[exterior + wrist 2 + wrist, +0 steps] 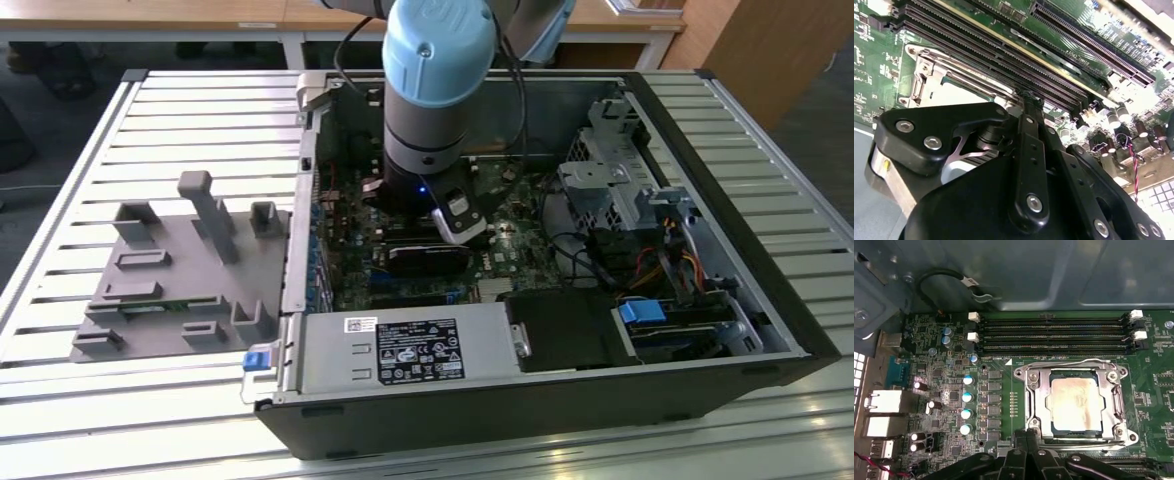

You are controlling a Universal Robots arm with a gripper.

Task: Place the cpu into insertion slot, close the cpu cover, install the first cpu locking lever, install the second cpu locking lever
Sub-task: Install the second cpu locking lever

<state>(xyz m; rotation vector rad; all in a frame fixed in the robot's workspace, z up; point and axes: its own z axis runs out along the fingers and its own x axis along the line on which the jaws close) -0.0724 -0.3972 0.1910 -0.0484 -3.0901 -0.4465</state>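
Black jointed fingers [1026, 440]: pressed together at the tips with nothing between them, down at the near edge of the socket in the first wrist view.
Dull silver-tan square cpu [1077, 405]: seated flat in the square silver-rimmed insertion slot [1122, 432].
Silver cut-out metal cpu cover [1041, 401]: lying down around the chip, framing it.
Step in hand: the locking levers, by my reading; chip and cover look done.
Next move calls for: a fine hook on a thin lever beside the socket, without scraping the long black memory slots [1054, 334] beyond.
Open black computer case [747, 372]: holds the green motherboard [514, 262], on the slatted grey worktop [80, 400].
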